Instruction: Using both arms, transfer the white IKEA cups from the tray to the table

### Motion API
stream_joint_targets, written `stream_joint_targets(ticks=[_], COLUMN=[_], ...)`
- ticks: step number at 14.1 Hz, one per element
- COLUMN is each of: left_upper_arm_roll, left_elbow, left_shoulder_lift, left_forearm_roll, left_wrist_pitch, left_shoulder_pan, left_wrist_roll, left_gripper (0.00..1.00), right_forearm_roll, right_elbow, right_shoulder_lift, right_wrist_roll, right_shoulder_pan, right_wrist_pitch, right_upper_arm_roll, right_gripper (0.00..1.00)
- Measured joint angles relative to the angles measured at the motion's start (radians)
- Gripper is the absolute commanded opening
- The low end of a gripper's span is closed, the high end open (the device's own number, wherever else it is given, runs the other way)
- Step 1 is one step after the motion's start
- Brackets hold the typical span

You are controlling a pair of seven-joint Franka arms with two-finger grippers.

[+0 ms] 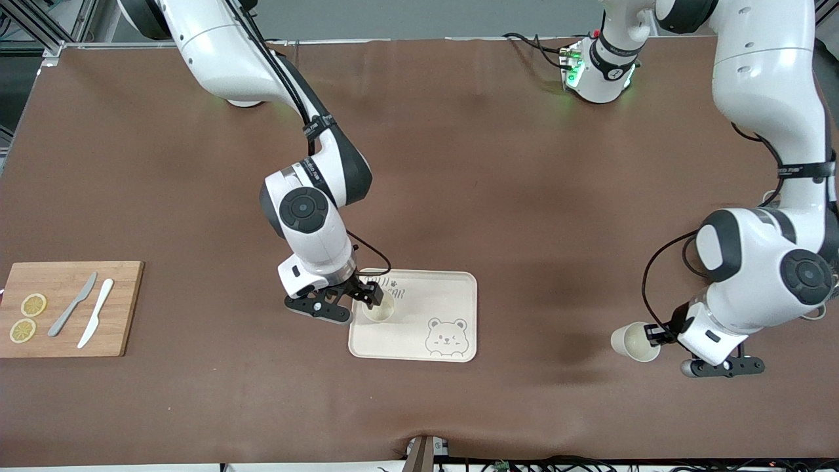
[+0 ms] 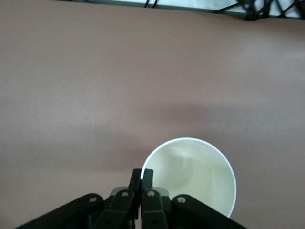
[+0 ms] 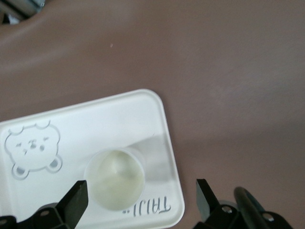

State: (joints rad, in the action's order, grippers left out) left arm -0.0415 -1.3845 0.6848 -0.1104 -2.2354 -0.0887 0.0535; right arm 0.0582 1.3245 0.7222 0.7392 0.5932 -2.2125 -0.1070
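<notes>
while one cup stands on the tray below the right tool's spread fingers, the left tool pinches the other cup's rim.

Before you: a matte brown table, a cream tray printed with a grey-line bear, two cream-white cups, glossy white arms with black grippers, a tan wooden board carrying yellow lemon slices.
</notes>
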Motion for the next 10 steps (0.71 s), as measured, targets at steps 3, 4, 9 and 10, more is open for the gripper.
stream_joint_targets(ticks=[3,4,9,10], left_upper_arm_roll=[0.000,0.000,-0.001,-0.001], left_elbow=[-0.178,-0.244,-0.452,-0.476], left_shoulder_lift=[-0.079,-0.125,-0.317,-0.330], left_forearm_roll=[0.000,0.000,0.000,0.000], left_wrist_pitch=[-0.101,-0.110,-0.116,-0.122], left_shoulder_pan=[0.000,0.001,0.010,0.009], left_wrist_roll=[0.003,0.005,0.005,0.005], left_gripper=[0.00,0.00,0.00,0.00], right_forearm_roll=[0.058,0.058,0.058,0.059], right_elbow=[0.001,0.001,0.001,0.001], right_shoulder_lift=[0.024,0.036,0.075,0.079], right_wrist_roll=[-0.072,-0.080,-0.090,-0.089], right_shoulder_pan=[-0.008,-0.008,-0.009,-0.009], right_wrist_pitch=[0.008,0.007,0.003,0.003], right_upper_arm_roll=[0.000,0.000,0.000,0.001], right_gripper=[1.00,1.00,1.00,1.00])
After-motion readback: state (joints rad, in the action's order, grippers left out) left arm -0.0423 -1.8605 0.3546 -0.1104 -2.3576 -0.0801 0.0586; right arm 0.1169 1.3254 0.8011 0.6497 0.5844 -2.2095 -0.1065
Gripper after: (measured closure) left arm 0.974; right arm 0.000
